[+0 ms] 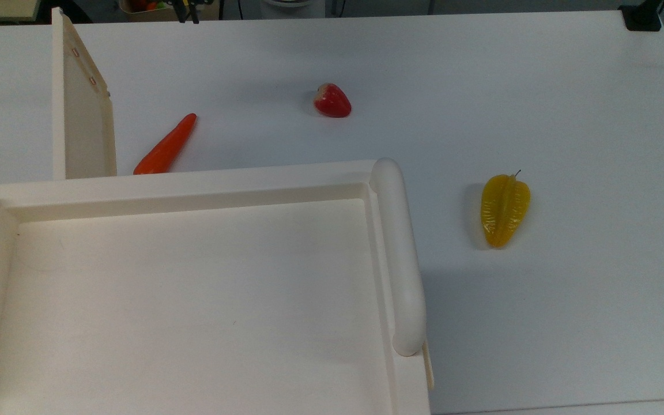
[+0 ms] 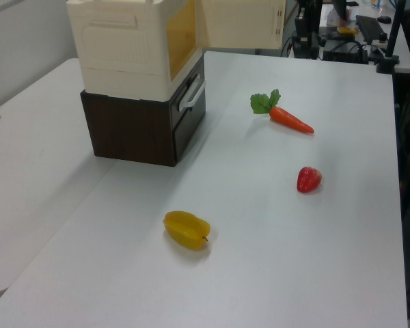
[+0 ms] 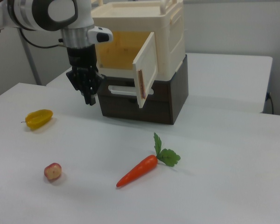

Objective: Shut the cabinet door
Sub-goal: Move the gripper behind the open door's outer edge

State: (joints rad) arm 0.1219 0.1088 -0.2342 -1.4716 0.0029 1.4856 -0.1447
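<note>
The cabinet (image 1: 193, 180) is a big cream-white box (image 2: 116, 48) standing on a dark brown drawer unit (image 3: 170, 28). Its cabinet door (image 1: 84, 121) stands swung out, roughly square to the cabinet's front, with two small fittings on its inner face. The same door (image 2: 239, 24) juts towards the left view's right, and in the right view the door (image 3: 147, 70) hangs open over the drawer. My gripper (image 3: 90, 99) points down above the table, left of the door in the right view, not touching it. In the top view the gripper (image 1: 187, 14) sits at the upper edge.
An orange carrot (image 1: 165, 147) lies on the white table just in front of the open door. A red strawberry (image 1: 332, 101) and a yellow starfruit (image 1: 505, 210) lie farther off. The dark drawer unit (image 2: 137, 130) has a white handle.
</note>
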